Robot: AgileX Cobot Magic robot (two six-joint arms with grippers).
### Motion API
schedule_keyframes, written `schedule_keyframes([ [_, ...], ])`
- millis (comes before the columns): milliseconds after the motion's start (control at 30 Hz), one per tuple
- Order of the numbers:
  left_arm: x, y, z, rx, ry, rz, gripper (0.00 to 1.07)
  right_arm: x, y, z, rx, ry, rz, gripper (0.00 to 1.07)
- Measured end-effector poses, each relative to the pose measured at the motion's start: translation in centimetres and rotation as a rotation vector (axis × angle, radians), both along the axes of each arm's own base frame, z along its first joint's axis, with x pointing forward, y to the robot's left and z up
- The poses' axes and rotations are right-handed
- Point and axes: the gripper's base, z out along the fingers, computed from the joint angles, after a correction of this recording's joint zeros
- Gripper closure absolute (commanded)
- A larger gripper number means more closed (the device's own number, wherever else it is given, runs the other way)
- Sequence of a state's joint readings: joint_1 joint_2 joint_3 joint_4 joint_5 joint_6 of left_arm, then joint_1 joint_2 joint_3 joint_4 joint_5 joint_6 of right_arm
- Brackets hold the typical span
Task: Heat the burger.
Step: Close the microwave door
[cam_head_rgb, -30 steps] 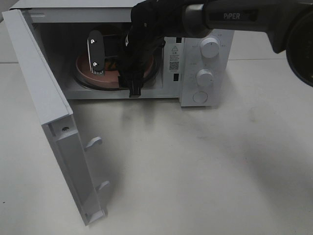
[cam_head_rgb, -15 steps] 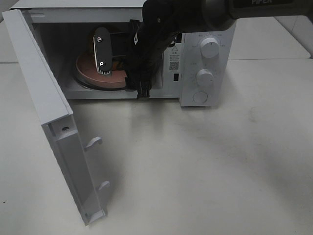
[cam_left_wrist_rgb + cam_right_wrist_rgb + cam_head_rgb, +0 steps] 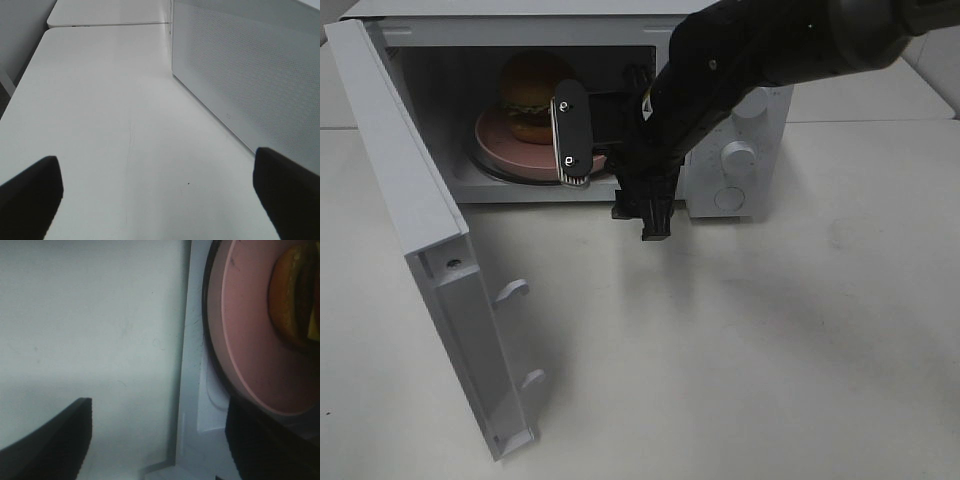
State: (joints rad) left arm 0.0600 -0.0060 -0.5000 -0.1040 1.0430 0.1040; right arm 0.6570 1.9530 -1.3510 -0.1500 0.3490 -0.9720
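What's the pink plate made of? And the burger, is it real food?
The plate looks like smooth plastic or glazed ceramic: it is an even pink with a soft sheen, and I can't tell which. The burger has a very smooth, even bun, so it may be a plastic toy, but that's unsure.

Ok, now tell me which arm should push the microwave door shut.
Left. The left gripper, open, faces what seems the outside of the door, so it could push. The right gripper, open, sits at the microwave mouth, in the door's swing.
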Motion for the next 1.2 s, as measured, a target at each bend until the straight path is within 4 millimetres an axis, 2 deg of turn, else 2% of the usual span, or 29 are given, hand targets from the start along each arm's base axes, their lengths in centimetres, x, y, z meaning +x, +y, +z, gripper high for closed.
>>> schedule_keyframes([
  [33,0.0,0.0,0.0,0.000,0.000,0.000,0.09,0.0,0.0,0.0,0.000,0.000,0.000,0.35],
  [100,0.0,0.0,0.0,0.000,0.000,0.000,0.09,-1.3,-1.0,0.3,0.014,0.020,-0.035,0.35],
  [200,0.0,0.0,0.0,0.000,0.000,0.000,0.09,-1.6,-1.2,0.4,0.014,0.024,-0.039,0.35],
  [267,0.0,0.0,0.0,0.000,0.000,0.000,0.09,-3.1,-2.4,0.6,0.015,0.031,-0.044,0.35],
  [600,0.0,0.0,0.0,0.000,0.000,0.000,0.09,-6.3,-4.8,1.1,0.054,0.057,-0.103,0.35],
  [933,0.0,0.0,0.0,0.000,0.000,0.000,0.09,-9.5,-7.2,1.9,0.178,0.127,-0.307,0.35],
  [1200,0.0,0.0,0.0,0.000,0.000,0.000,0.09,-12.1,-9.4,2.8,0.317,0.203,-0.547,0.35],
])
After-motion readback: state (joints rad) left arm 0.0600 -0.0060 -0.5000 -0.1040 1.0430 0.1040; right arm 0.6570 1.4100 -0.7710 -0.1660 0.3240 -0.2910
